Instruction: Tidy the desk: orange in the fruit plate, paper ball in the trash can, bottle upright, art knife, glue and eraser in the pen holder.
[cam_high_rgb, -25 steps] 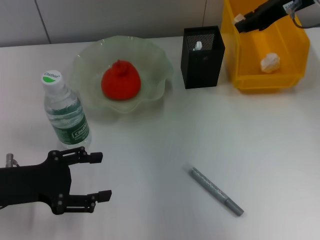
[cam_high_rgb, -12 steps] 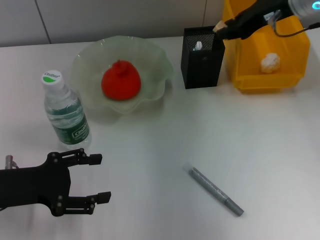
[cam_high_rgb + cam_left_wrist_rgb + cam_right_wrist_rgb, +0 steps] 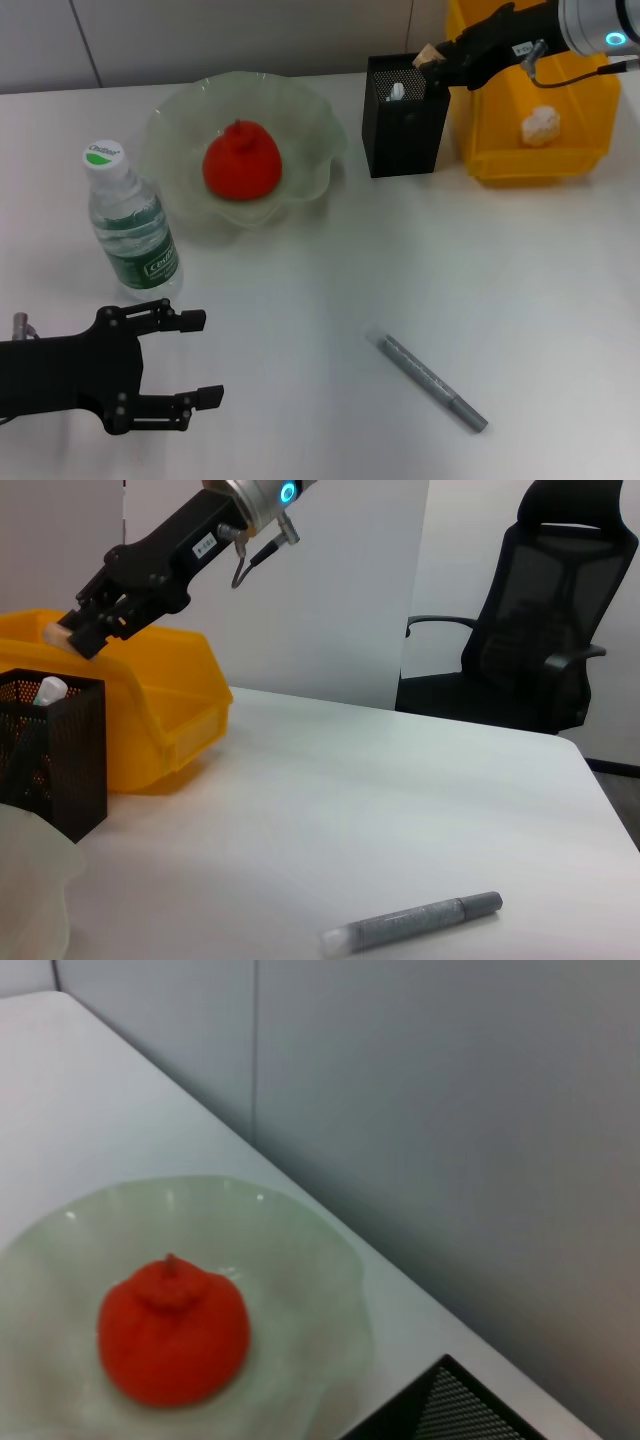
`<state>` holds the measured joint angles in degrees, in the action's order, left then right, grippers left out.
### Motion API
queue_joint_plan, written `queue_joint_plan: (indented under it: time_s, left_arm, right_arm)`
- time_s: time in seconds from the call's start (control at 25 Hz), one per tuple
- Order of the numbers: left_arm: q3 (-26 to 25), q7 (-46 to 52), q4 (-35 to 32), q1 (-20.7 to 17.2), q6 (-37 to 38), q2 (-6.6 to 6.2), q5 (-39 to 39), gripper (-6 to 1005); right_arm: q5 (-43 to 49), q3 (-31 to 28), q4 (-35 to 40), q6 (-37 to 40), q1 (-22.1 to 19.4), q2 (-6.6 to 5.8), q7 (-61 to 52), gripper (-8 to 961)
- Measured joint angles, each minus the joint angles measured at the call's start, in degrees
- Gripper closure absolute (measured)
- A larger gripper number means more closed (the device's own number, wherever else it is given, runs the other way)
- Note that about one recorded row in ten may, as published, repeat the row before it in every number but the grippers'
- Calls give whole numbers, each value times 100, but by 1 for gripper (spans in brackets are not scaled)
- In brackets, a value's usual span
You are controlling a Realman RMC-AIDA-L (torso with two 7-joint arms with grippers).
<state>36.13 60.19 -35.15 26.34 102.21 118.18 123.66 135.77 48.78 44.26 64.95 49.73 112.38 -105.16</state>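
Orange (image 3: 241,160) in plate (image 3: 300,110), left of holder (image 3: 405,125)

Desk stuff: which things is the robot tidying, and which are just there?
Tidying: orange in fruit plate, paper ball in yellow bin, upright bottle, pen holder, grey art knife, small item in right gripper.
Just there: office chair.

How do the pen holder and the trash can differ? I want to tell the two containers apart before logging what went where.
The pen holder is a black mesh box, tall and narrow; the trash can is a solid yellow bin, wider, with an open sloped front. The pen holder has a white-capped item standing in it, while the trash can holds the paper ball. The right gripper hovers over the pen holder, not the trash can. Both stand side by side at the table's far edge.
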Motion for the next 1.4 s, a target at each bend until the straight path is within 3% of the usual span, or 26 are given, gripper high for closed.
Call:
queue_joint_plan:
  time_s: [0.56,0.8,0.92,0.96,1.0,1.2,1.4]
  left_arm:
    - [0,121,8,26,1,-6,0,159]
    - [0,123,8,31,1,-6,0,159]
    - [0,124,8,29,0,-6,0,159]
    - [0,124,8,29,0,-6,0,159]
    - [0,124,8,29,0,-6,0,159]
    - [0,125,3,33,1,-6,0,159]
    - [18,85,6,68,7,3,0,159]
  right_arm:
    - [-582,-9,-167,-452,-210,54,664,622]
    - [-578,-11,-94,-414,-234,60,619,422]
    - [-446,140,288,-90,-317,98,36,307]
    - [-166,315,785,247,-422,171,-610,269]
    - [-166,315,785,247,-422,171,-610,269]
    - [703,816,2250,1409,-652,492,-2146,269]
    - [918,1269,2676,2490,-550,562,-3439,268]
